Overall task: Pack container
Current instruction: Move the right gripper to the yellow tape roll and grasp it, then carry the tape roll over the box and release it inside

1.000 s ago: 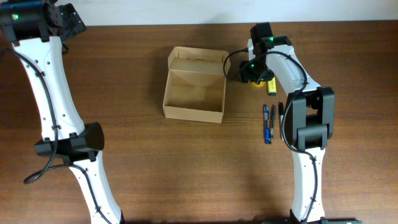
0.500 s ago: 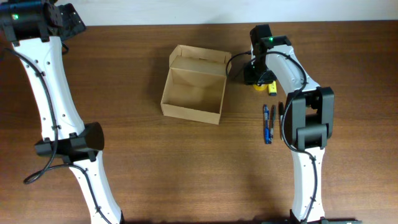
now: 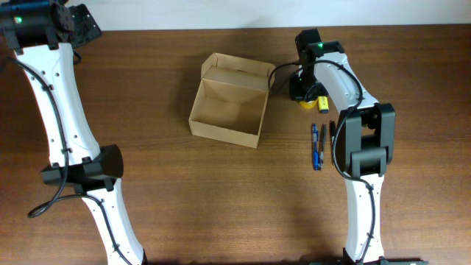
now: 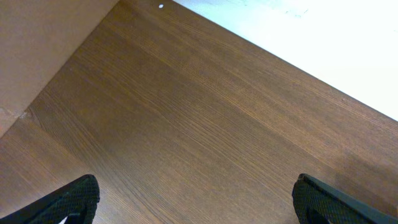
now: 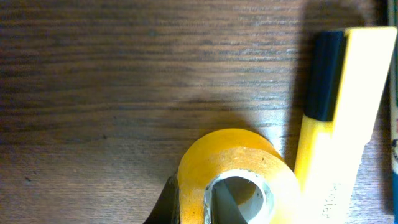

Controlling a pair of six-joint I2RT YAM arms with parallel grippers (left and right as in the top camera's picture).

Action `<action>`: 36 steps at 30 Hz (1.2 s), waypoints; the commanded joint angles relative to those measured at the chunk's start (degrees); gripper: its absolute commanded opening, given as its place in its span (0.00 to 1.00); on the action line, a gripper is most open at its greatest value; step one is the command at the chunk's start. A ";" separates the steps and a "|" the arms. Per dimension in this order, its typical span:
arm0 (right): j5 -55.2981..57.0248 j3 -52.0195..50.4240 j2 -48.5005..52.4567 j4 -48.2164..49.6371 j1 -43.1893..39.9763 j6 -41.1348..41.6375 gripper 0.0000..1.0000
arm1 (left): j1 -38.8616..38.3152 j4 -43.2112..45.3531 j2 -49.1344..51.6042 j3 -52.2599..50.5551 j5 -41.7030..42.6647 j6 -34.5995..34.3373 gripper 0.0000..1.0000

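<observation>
Overhead, the right gripper (image 3: pixel 305 93) is down on the yellow tape roll (image 5: pixel 217 152), just beside the cardboard container (image 3: pixel 223 134); its jaws are gripping it.

The container (image 3: pixel 227 110) has turned a little clockwise in the overhead view: its near-left corner now sits slightly higher and further left in the frame, its near-right corner lower, and the flap edge at the top slants down to the right. The right gripper (image 3: pixel 302 93) has moved slightly right and down the frame, and is still at the yellow tape roll (image 3: pixel 307 103) in the upper right.
</observation>
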 commanded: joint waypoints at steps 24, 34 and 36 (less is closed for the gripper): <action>-7.28 48.46 -0.90 -31.30 19.06 -14.86 0.04 | 0.15 0.11 1.05 -0.17 0.04 0.50 1.00; -6.88 40.11 3.52 -25.05 27.52 -21.27 0.04 | 0.15 0.11 1.05 -0.17 0.04 0.48 1.00; -6.88 36.13 3.69 -22.47 27.15 -21.27 0.04 | 0.15 0.11 1.05 -0.17 0.04 0.48 1.00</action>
